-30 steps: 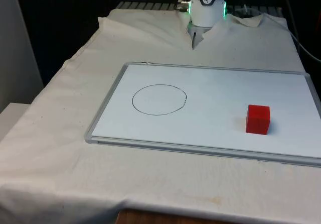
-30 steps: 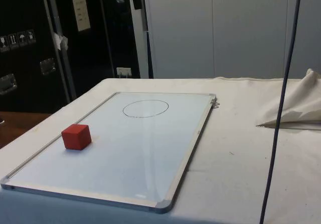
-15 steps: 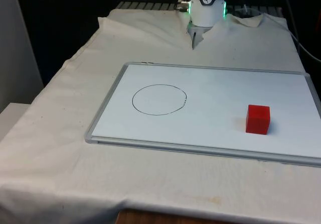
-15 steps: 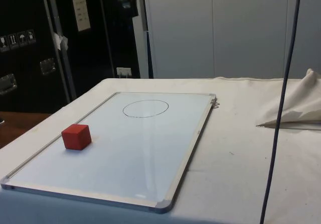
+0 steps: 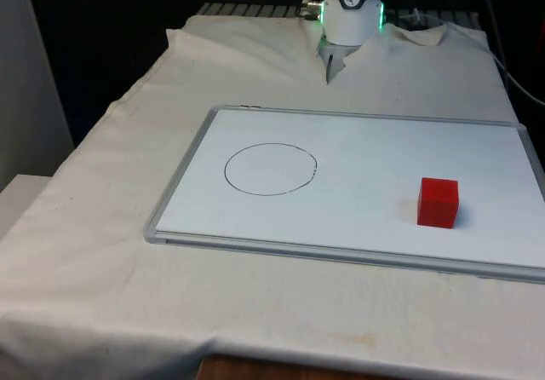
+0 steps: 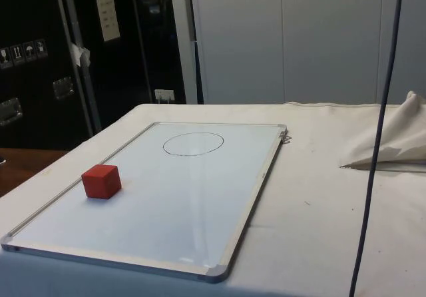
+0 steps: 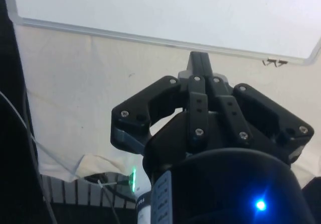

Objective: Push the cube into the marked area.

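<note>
A red cube rests on the whiteboard near the front view's right end, also seen in the side view as the red cube. The marked area is a thin drawn circle toward the board's other end, well apart from the cube; the side view shows the circle too. In the wrist view my gripper hangs high over the white cloth beside the whiteboard, its black fingers pressed together with nothing between them. It is far from the cube.
The white cloth covers the table around the board, with a raised fold near the robot's base. A dark cable hangs across the side view. A small clip sits at the board's corner.
A dark shape at the top of the side view has slid leftwards against the cabinets. The cube and the board have not moved.
</note>
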You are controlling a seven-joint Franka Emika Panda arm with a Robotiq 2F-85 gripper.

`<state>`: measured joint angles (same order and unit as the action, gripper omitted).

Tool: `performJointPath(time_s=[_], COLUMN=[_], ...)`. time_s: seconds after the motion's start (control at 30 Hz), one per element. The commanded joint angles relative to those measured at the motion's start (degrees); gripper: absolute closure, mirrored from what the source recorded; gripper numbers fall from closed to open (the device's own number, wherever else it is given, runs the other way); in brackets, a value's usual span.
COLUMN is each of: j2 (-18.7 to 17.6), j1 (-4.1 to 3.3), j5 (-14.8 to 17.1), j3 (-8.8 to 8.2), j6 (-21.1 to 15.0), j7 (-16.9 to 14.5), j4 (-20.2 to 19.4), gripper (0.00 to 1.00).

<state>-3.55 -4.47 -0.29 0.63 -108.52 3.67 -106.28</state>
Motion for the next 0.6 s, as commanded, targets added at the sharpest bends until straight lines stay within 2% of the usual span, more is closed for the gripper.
performJointPath(time_s=[0.0, 0.13, 0.17, 0.2, 0.43, 0.47, 0.5, 0.57], j2=[-0.52, -1.72, -1.26, -2.12, -6.25, -5.9, -6.82, -8.71], j1=[-0.34, -0.34, -0.11, -0.4, -0.8, -0.46, -0.86, -0.97], j5=[-0.17, -0.23, 0.0, -0.29, -0.97, -0.57, -1.15, -1.72], j3=[0.4, 1.95, 2.01, 2.23, 4.58, 4.7, 4.87, 5.73], j6=[-0.4, -1.72, -1.66, -2.06, -3.84, -3.84, -4.01, -4.3], j7=[0.92, 2.35, 1.89, 2.69, 5.33, 4.76, 5.61, 6.7], j4=[0.57, 1.26, 0.86, 1.49, 4.18, 3.9, 4.64, 6.25], gripper=[1.0, 1.0, 1.0, 1.0, 1.0, 1.0, 1.0, 1.0])
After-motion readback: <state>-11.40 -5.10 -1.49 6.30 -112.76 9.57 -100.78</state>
